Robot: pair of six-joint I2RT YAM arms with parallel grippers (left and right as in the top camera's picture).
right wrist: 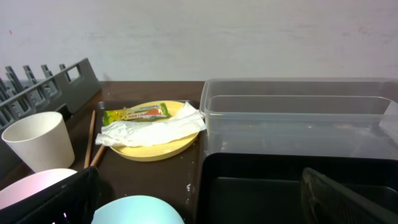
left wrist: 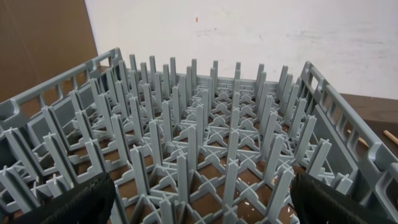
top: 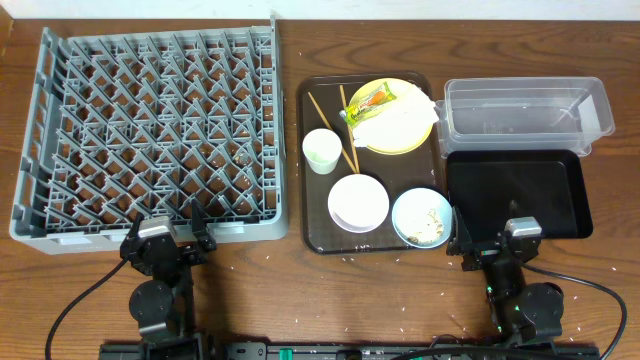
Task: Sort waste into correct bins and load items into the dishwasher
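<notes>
The left gripper (left wrist: 199, 208) and right gripper (right wrist: 202, 202) both gape wide, empty. The wrapper (top: 368, 99) on the yellow plate (top: 395, 147) looks light, crinkly, slippery; best pinched across its narrow middle.

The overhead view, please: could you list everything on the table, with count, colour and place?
dish rack: 1, grey, left
serving tray: 1, dark brown, centre
plate: 1, yellow, back of the serving tray
snack wrapper: 1, orange-and-green, on the plate
napkin: 1, white, crumpled, on the plate
chopsticks: 2, wooden, on the serving tray left of the plate
cup: 1, white, left side of the serving tray
white bowl: 1, front of the serving tray
light blue bowl: 1, front right of the serving tray, food scraps inside
tub: 1, clear, back right
black tray: 1, right, in front of the tub
left hand: 1, black, open, facing the dish rack
right hand: 1, black, open, at the black tray's near edge
</notes>
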